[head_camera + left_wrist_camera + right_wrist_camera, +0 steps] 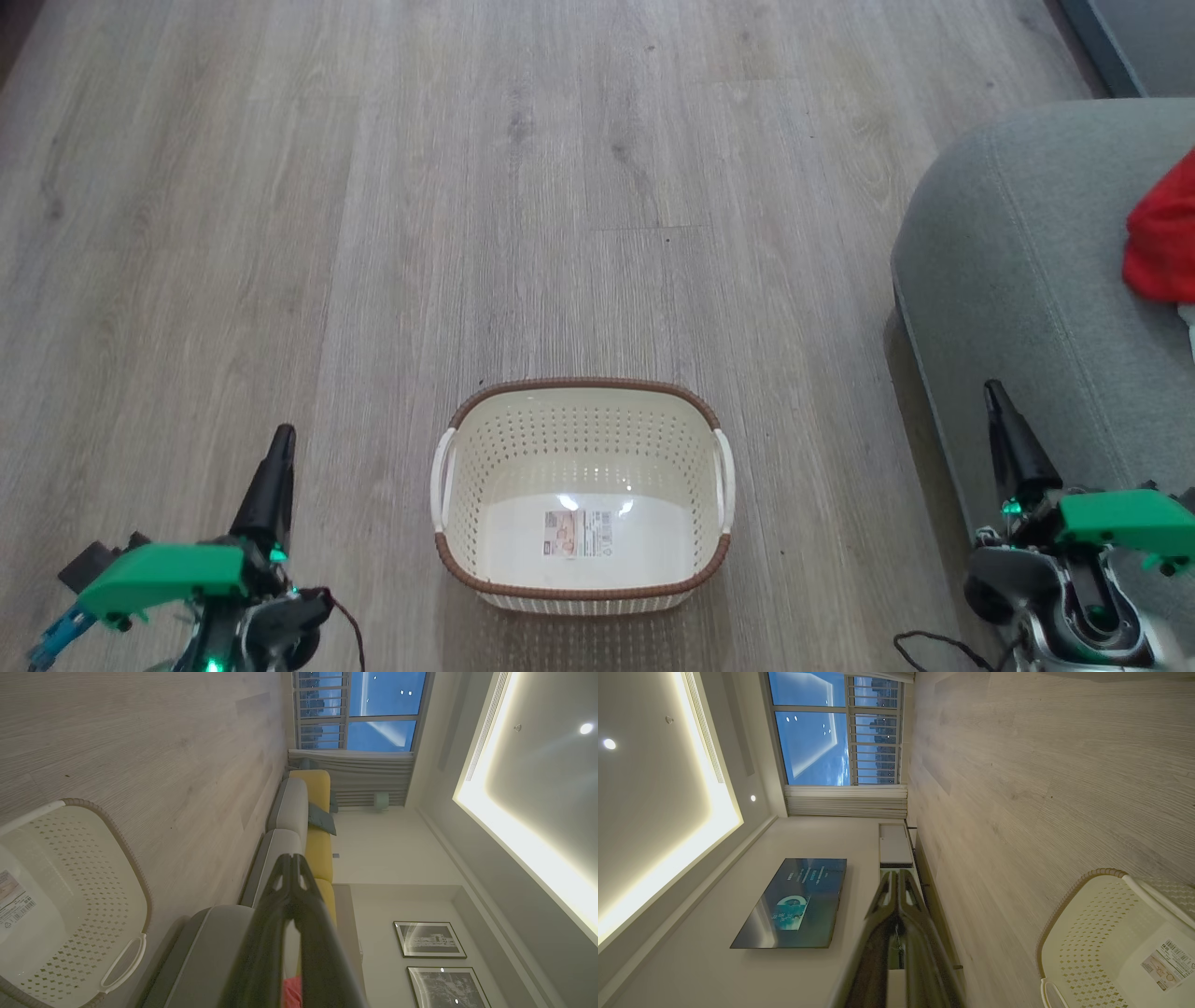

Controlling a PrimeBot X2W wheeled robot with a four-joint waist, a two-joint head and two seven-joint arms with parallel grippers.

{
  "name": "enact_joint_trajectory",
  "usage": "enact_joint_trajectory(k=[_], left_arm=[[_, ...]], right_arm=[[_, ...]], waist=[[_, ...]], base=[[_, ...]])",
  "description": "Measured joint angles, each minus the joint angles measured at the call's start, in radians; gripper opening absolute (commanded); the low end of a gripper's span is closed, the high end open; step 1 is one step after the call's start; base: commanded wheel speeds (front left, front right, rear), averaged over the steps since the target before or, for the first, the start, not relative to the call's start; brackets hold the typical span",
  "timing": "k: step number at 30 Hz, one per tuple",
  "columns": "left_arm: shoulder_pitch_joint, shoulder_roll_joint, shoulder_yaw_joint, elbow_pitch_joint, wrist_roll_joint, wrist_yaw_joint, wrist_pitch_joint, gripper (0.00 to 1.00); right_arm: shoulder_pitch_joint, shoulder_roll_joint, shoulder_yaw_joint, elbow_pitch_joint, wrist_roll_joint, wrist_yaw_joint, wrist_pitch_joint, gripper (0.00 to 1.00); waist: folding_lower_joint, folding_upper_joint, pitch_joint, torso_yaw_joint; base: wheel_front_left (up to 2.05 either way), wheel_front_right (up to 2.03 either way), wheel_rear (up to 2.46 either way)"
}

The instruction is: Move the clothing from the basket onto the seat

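Job looks done to me: oval cream perforated plastic basket bare, bright red fabric clothing on the grey upholstered seat, my left gripper and right gripper pressed together, empty

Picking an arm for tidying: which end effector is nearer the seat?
The right end effector, by the edge of the grey seat; the left end effector lies beyond the basket.

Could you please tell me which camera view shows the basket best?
The head view: it shows the whole basket from above, with both handles and label. Each wrist view cuts part of it off at the frame edge.
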Motion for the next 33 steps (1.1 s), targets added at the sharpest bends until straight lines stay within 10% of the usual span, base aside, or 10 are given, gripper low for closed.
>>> enact_joint_trajectory(k=[33], left_arm=[[0.000, 0.000, 0.000, 0.000, 0.000, 0.000, 0.000, 0.00]], right_arm=[[0.000, 0.000, 0.000, 0.000, 0.000, 0.000, 0.000, 0.00]], waist=[[0.0000, 0.0000, 0.000, 0.000]], base=[[0.00, 0.00, 0.00]])
